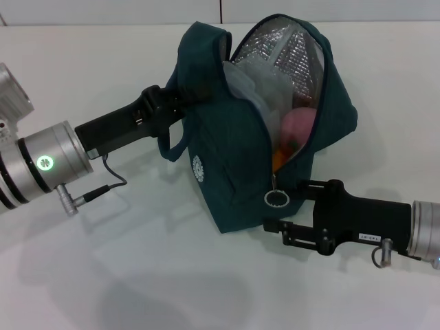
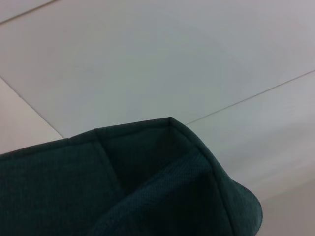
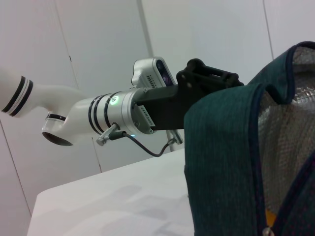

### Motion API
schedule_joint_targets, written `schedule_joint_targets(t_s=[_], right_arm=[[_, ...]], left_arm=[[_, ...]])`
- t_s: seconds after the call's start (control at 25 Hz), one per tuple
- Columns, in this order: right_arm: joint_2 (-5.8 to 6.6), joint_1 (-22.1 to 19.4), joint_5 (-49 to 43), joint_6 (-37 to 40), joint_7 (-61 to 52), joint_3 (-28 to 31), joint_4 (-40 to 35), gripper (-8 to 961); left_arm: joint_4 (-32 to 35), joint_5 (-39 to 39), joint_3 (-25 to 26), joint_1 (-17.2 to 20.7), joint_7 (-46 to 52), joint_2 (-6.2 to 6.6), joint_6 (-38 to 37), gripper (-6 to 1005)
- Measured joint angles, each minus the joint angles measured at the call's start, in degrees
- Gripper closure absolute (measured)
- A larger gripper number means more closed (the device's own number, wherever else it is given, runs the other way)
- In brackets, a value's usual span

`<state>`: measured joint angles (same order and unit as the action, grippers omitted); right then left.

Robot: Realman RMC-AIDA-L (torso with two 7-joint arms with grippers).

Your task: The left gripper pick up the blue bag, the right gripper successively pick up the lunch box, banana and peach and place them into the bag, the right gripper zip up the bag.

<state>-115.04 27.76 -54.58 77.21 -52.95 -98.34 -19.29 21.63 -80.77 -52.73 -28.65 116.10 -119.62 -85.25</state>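
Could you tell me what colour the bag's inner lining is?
Silver foil lining, clearest in the head view.

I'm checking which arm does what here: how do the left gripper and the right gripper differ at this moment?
The left gripper is up at the blue bag's top edge, gripping the fabric; the right gripper is held low above the table beside the ring zipper pull. The left gripper's tips are hidden in fabric; the right gripper's body carries a small white label. Both are black claws on silver wrists.

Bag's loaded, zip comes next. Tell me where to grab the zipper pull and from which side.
Pinch the round ring pull hanging at the low end of the blue bag's open zip. Approach from the robot's right, where the right gripper sits beside it; the ring dangles free.
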Motion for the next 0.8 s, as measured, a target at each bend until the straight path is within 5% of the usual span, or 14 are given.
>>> schedule_joint_targets(t_s=[0.2,0.8], right_arm=[[-0.02,-0.1,-0.1,-0.2,0.0,0.0,0.0,381],[-0.10,-0.1,-0.8,-0.8,-0.3,0.3,0.0,652]], left_arm=[[0.0,0.0,0.0,0.1,0.0,0.00,-0.1,941],[0.0,0.0,-0.2,0.2,0.0,0.00,-0.3,941]])
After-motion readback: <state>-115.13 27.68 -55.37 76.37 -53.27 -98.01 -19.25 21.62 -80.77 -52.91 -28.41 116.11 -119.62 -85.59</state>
